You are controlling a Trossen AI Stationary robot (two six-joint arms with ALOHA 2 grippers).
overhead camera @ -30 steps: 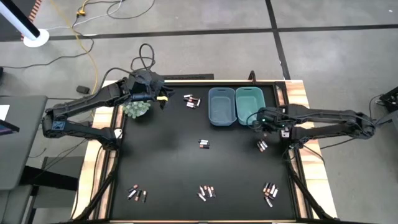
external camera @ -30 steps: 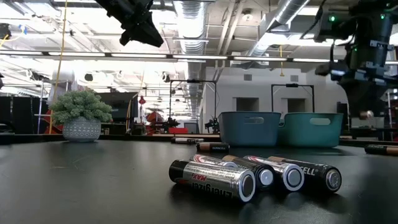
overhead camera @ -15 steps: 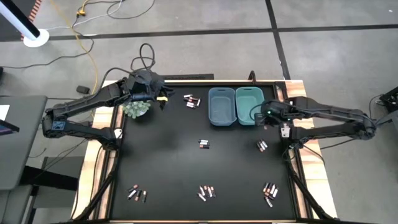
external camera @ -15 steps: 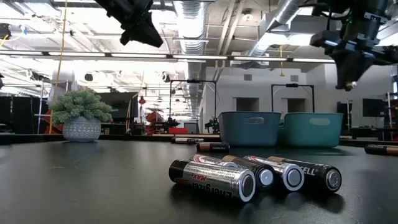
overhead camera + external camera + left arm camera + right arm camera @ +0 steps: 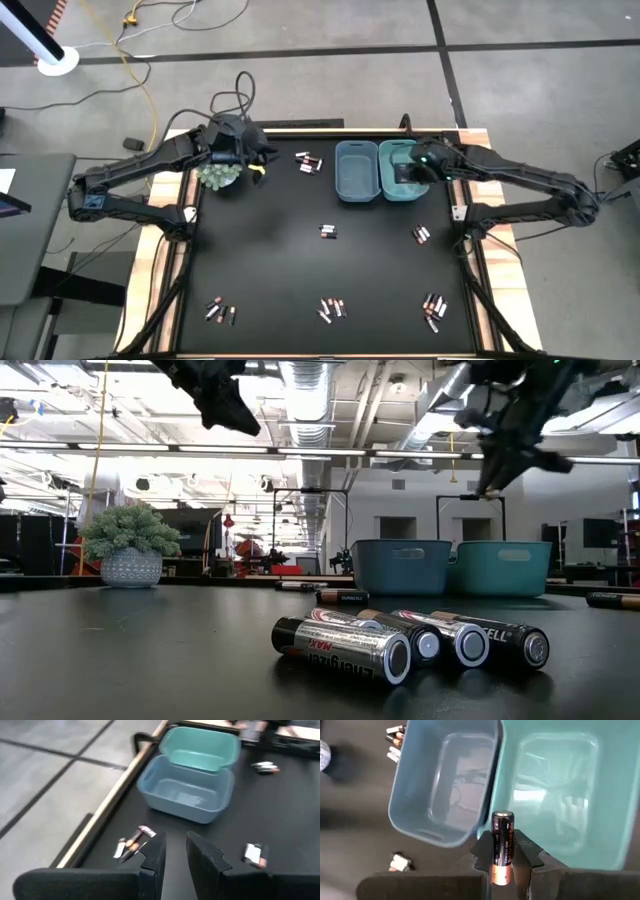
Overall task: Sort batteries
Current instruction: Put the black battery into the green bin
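**Dark battery carried over the bins**

The left gripper [image 5: 174, 856] was held empty, its fingers slightly parted, beside the plant [image 5: 220, 175]. The right gripper [image 5: 502, 854] was clamped on a dark battery [image 5: 502, 840], upright between its fingers, above the teal bin [image 5: 560, 785]. Release should be made squarely over one bin.

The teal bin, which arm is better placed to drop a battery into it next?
The right. Its gripper holds a dark battery directly above the teal bin. The left gripper holds nothing and hovers by the plant, across the table.
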